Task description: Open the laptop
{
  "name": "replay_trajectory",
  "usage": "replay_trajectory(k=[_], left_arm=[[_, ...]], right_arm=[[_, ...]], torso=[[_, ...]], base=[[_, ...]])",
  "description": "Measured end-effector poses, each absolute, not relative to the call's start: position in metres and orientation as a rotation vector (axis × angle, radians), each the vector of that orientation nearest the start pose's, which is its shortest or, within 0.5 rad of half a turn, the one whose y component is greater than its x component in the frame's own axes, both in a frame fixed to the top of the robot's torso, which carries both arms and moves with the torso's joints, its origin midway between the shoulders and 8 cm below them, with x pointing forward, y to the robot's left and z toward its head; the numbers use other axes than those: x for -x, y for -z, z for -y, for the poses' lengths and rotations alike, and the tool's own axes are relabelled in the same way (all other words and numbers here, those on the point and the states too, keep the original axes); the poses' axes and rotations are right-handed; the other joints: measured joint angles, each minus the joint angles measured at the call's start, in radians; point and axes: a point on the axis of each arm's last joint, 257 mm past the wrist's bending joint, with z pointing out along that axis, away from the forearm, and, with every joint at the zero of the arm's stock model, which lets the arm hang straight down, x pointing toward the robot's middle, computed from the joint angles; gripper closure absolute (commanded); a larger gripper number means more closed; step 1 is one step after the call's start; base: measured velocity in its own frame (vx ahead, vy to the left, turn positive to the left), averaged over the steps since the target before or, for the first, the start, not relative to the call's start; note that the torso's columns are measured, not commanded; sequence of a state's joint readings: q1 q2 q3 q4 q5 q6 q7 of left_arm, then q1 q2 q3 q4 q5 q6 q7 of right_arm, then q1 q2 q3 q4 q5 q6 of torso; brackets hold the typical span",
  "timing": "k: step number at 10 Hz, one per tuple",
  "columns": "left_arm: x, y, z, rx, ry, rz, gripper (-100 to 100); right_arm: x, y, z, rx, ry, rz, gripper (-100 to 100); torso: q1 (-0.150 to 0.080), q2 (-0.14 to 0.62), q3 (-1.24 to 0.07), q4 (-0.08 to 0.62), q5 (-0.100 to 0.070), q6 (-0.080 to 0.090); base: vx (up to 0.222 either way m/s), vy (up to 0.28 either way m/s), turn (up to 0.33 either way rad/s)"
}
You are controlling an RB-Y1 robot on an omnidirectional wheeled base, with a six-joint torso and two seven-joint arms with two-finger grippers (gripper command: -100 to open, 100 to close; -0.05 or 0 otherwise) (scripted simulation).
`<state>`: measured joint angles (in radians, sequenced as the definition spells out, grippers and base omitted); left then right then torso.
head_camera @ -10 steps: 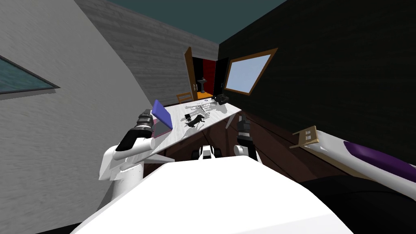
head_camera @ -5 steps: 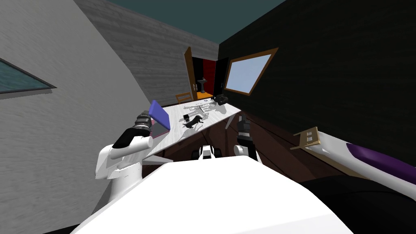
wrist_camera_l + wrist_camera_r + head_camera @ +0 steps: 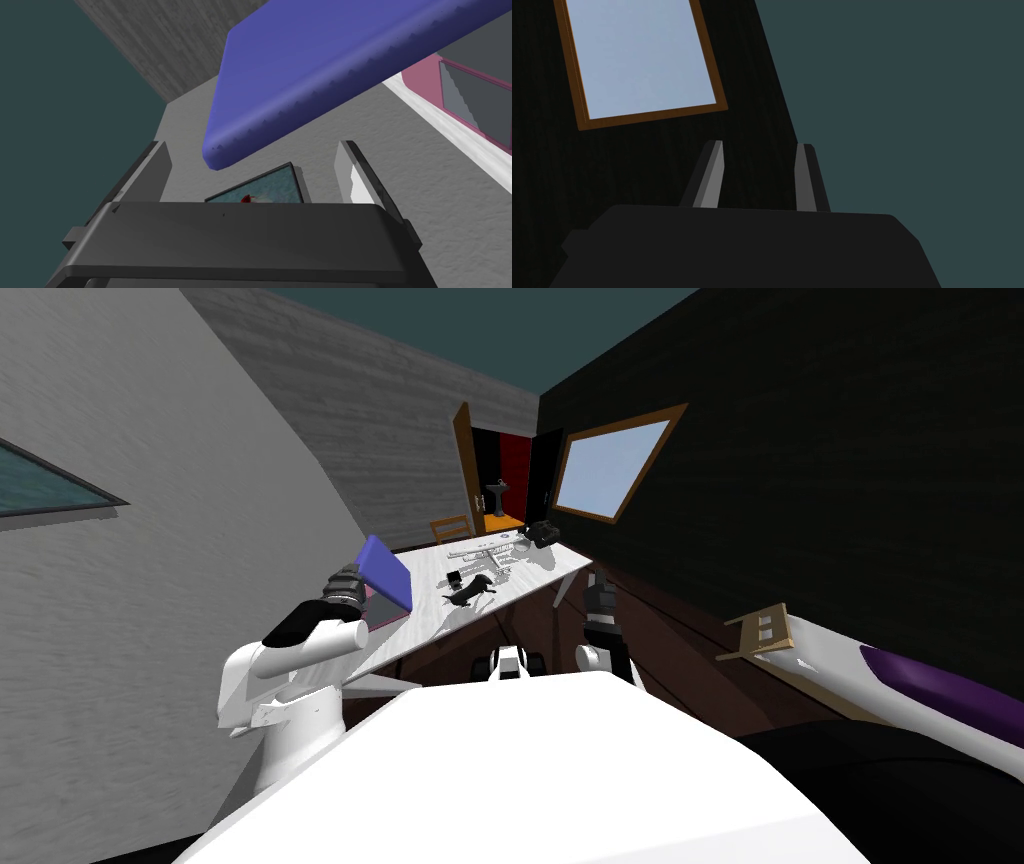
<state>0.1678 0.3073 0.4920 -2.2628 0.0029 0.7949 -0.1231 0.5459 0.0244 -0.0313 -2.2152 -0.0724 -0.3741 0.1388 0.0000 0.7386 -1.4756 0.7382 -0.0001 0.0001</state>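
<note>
The laptop stands open at the near left end of the white table (image 3: pixel 520 578), its blue lid (image 3: pixel 385 571) raised and tilted over the pink base (image 3: pixel 383 610). My left gripper (image 3: pixel 345 583) is behind the lid on its outer side. In the left wrist view the lid's (image 3: pixel 320 65) rounded corner hangs just beyond the left gripper (image 3: pixel 253 145), whose fingers stand wide open and hold nothing; the pink base (image 3: pixel 425 85) lies past it. My right gripper (image 3: pixel 598 583) is raised off the table's near right edge, its fingers (image 3: pixel 712 170) partly apart and empty.
A black animal figure (image 3: pixel 470 588), pale flat items (image 3: pixel 480 553) and a black object (image 3: pixel 545 531) lie further along the table. A wooden chair (image 3: pixel 452 528) and an open doorway (image 3: pixel 500 478) are beyond it. A wooden rack (image 3: pixel 762 630) stands to the right.
My left arm has drawn back to the left, and the blue lid stands at about the same tilt. The head view has shifted slightly. The right arm is still.
</note>
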Motion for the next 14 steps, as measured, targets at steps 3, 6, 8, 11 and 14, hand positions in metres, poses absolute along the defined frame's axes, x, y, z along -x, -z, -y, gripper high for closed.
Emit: replay_trajectory(k=[3, 6, 8, 11, 14], left_arm=[[-0.406, 0.073, -0.533, 1.279, 0.376, -1.142, -100], [-0.401, 0.075, -0.544, 1.318, 0.341, -1.146, -100], [-0.395, 0.075, -0.552, 1.343, 0.315, -1.149, -100], [-0.392, 0.074, -0.560, 1.367, 0.291, -1.151, -100], [-0.395, 0.073, -0.560, 1.375, 0.312, -1.141, 100]], right_arm=[[-0.364, 0.047, 0.313, -0.844, -1.117, -0.747, 0], [-0.364, 0.047, 0.313, -0.844, -1.117, -0.747, 0], [-0.364, 0.047, 0.313, -0.844, -1.117, -0.747, 0], [-0.364, 0.047, 0.313, -0.844, -1.117, -0.747, 0], [-0.364, 0.047, 0.313, -0.844, -1.117, -0.747, 0]], torso=[[0.000, -0.001, -0.001, 0.000, 0.000, 0.000], [0.001, 0.000, 0.000, 0.000, 0.000, 0.000], [-0.001, 0.000, 0.000, 0.000, 0.000, 0.000], [0.001, 0.000, 0.000, 0.000, 0.001, 0.000], [0.006, 0.003, 0.003, 0.002, 0.006, 0.001]], base=[[0.030, -0.050, 0.011], [0.024, -0.042, 0.008], [0.028, -0.053, 0.012], [0.016, -0.025, 0.003], [-0.044, 0.071, 0.034]])
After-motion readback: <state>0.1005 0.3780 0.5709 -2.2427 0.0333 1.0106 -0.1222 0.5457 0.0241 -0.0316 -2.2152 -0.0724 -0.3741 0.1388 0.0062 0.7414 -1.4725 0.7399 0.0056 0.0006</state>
